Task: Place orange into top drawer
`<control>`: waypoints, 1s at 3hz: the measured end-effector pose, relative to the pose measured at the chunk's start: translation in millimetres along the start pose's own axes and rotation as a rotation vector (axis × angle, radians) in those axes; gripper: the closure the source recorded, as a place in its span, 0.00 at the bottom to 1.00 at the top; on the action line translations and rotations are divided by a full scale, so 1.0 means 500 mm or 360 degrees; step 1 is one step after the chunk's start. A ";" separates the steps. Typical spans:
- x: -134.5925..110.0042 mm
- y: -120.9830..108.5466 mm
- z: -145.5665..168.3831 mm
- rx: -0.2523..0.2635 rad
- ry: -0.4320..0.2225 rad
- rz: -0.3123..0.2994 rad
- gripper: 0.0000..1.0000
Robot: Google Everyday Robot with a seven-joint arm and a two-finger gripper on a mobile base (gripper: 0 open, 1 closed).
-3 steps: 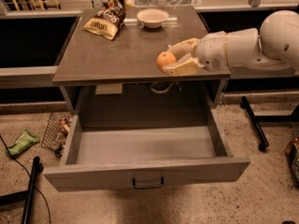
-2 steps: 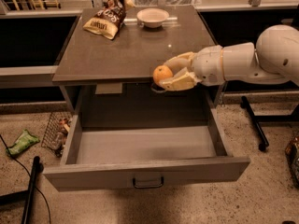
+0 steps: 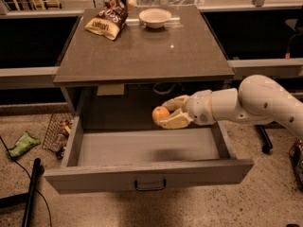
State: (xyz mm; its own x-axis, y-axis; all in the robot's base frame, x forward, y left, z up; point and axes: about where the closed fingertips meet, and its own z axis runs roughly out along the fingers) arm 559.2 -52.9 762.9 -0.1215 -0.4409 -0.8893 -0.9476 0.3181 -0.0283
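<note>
The jaws, clenched on the orange (image 3: 160, 113), have dropped lower, now just above the open top drawer (image 3: 94, 176).

Small round orange (image 3: 160, 113) gripped in the claw (image 3: 164, 115), above the open grey top drawer (image 3: 199, 172)

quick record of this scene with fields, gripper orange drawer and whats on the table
gripper: shut on the orange, reaching in from the right, under the tabletop and over the open drawer
orange: held between the fingers, above the drawer's back part, not yet set down
top drawer: pulled out toward the camera
tabletop: white bowl and snack bag at the far edge
</note>
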 end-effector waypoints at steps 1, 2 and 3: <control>0.082 -0.024 0.032 0.0023 0.0063 0.0099 1.00; 0.143 -0.051 0.058 0.0033 0.0126 0.0177 1.00; 0.189 -0.068 0.085 0.0023 0.0200 0.0236 1.00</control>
State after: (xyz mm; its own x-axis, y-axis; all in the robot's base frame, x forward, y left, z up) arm 592.6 -69.9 660.5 -0.2961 -0.4896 -0.8202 -0.9123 0.3992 0.0911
